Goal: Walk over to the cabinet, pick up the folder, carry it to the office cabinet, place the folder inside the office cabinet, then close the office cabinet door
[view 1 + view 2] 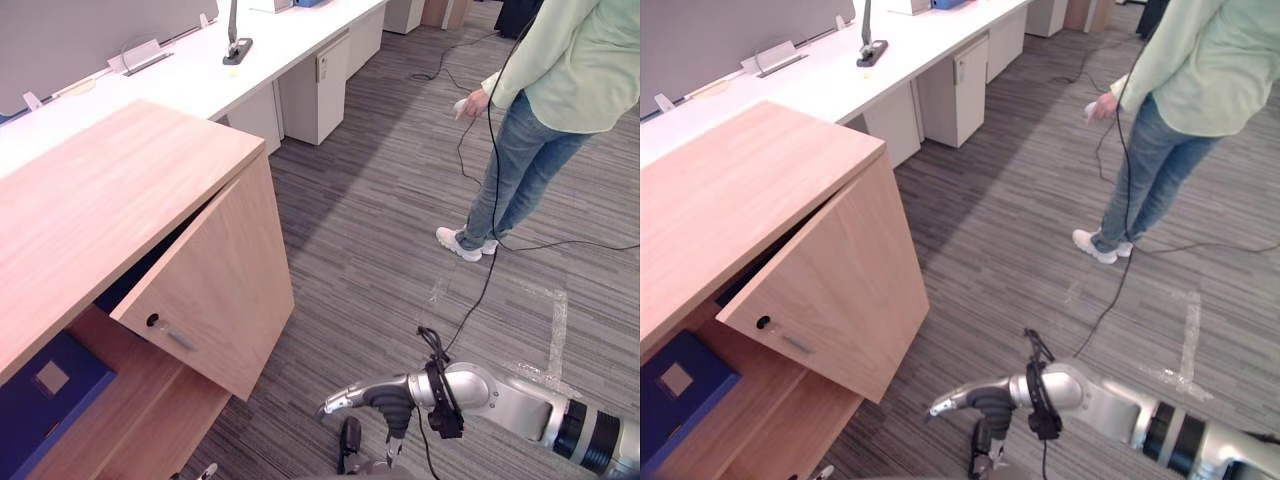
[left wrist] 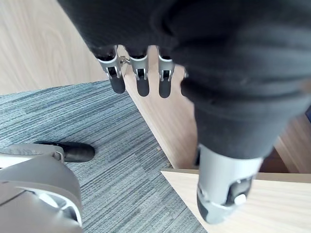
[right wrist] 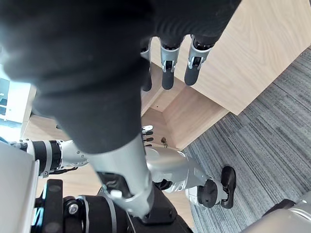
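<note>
Left eye view first: office cabinet (image 1: 110,200) fills 9 o'clock, its door (image 1: 215,290) swung roughly halfway out twd us. Folder (image 1: 40,400), blue, lies flat on the shelf inside at 8 o'clock. We judge the placing done & only the door left to close. It looks set far enough in to clear the door's swing. Right arm (image 1: 500,395) comes in low at 5 o'clock, on the carpet side of the door, the side we'd want for a push. Person (image 1: 560,90) stands at 1 o'clock, well apart, controller in hand w/ cable trailing. White desk (image 1: 200,80) is at 11.

Right eye view: same layout. The door's small dark lock (image 1: 763,322) sits near the free edge at 8 o'clock.

Left wrist view: left hand (image 2: 138,77) has its fingers straight & loose, thumb apart, nothing in it. Cabinet wood lies just past the tips, carpet (image 2: 97,145) alongside. It's empty, we reckon, because the folder's in.

Right wrist view: right hand (image 3: 167,68) is likewise slack, fingers extended, nothing held. The tips aim at the door's wood face. Contact? Can't tell. Next, we think: flat fingers on the outer face, push round. The risk is slipping off the free edge.
</note>
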